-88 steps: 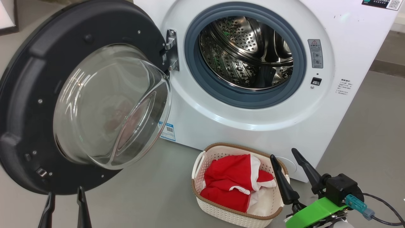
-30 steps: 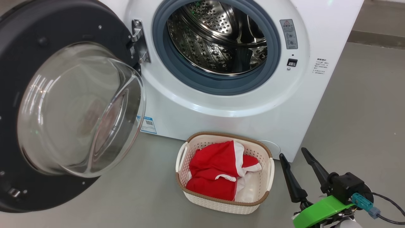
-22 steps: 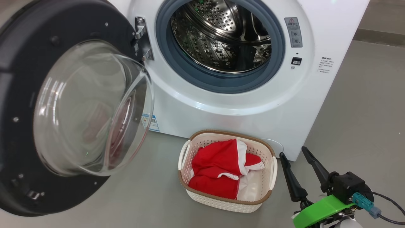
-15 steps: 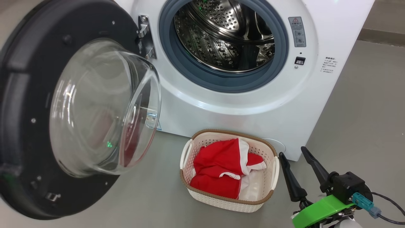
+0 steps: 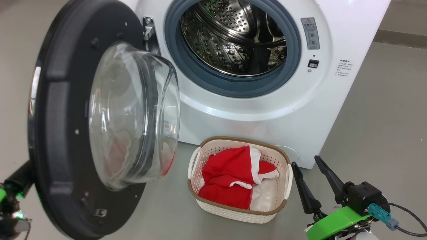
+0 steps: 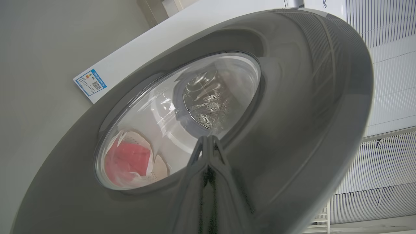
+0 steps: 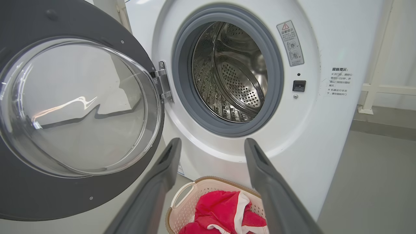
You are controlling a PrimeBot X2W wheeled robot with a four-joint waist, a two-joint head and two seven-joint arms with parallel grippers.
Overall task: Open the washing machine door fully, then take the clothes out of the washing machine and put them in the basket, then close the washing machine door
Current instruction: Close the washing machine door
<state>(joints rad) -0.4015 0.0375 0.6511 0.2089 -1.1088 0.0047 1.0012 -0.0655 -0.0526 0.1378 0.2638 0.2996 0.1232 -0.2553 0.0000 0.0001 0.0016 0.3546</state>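
Note:
The washing machine door [image 5: 60, 133], black-rimmed with a bulging glass bowl [image 5: 133, 116], stands about half open on its left hinge. My left gripper [image 6: 208, 139] is shut, its tips pressed against the door's [image 6: 292, 97] outer face; part of that arm [image 5: 18, 181] pokes out behind the door's left edge. The washing machine [image 5: 233, 126] shows a bare steel drum [image 5: 233, 36]. Red clothes [image 5: 230, 176] with white trim lie in the cream basket [image 5: 233, 216] on the floor before the machine. My right gripper [image 5: 305, 161] hangs open and holds nothing, just right of the basket. The right wrist view looks over the basket [image 7: 185, 201] toward the drum [image 7: 234, 74].
Grey floor [image 5: 383, 116] surrounds the machine, with room to the right. A blue label [image 6: 91, 83] sits low on the machine's front. White slatted panels [image 6: 390, 81] stand behind the door. A cable [image 5: 407, 216] trails from my right wrist.
The door has swung from wide open toward the machine, its glass bowl now turned at a slant. My left arm has appeared behind its left edge. The right gripper has stayed put and open.

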